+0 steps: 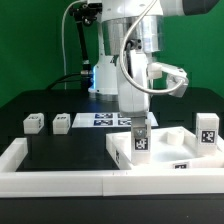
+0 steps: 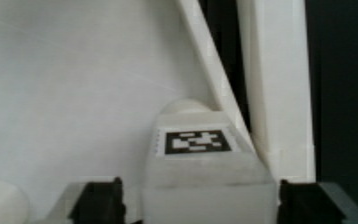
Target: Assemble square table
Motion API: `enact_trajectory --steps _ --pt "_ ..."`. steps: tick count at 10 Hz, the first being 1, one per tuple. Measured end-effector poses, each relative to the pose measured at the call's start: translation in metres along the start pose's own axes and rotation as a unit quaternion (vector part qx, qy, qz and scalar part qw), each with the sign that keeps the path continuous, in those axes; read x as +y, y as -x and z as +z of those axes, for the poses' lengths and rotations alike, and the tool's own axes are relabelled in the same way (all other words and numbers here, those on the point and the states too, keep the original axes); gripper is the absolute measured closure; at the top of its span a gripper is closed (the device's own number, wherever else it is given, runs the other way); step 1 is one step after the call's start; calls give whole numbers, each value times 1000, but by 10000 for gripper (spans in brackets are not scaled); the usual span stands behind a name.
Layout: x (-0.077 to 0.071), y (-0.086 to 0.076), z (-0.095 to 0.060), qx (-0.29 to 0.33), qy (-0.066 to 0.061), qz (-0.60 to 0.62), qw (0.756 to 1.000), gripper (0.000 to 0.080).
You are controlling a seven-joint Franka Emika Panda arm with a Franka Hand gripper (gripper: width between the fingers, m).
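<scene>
The tool [image 1: 140, 121] is seen open astride the upright leg block [image 1: 140, 142], stood at seven o'clock on the square table slab [image 1: 170, 156]; if poorly seated, it could be toppled during lifting.

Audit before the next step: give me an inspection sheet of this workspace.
Surface: black table, white rail along its edge.
Job's things: square tabletop; leg standing on it; second leg at the exterior view's right; two loose legs at its left.
Clutter: nothing seen.
Grippers: gripper jaws straddle the leg; contact unclear.
Cables: black cable behind arm; white cable at wrist.
Surroundings: green backdrop; marker board.
</scene>
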State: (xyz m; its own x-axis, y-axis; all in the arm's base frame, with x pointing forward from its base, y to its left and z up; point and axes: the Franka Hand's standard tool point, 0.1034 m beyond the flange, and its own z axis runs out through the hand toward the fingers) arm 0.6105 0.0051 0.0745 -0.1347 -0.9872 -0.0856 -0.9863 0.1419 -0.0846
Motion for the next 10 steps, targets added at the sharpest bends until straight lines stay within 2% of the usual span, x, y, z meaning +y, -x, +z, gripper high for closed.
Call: enact_trajectory --steps 1,2,3,7,10 --pt "0 -2 0 0 2 -32 999 318" --pt "2 -3 0 -3 11 -46 999 182" --pt "3 -4 0 -6 17 -72 997 160" --pt "2 -7 -1 -10 18 -260 966 150" --pt "2 -4 -1 -11 17 -374 927 150"
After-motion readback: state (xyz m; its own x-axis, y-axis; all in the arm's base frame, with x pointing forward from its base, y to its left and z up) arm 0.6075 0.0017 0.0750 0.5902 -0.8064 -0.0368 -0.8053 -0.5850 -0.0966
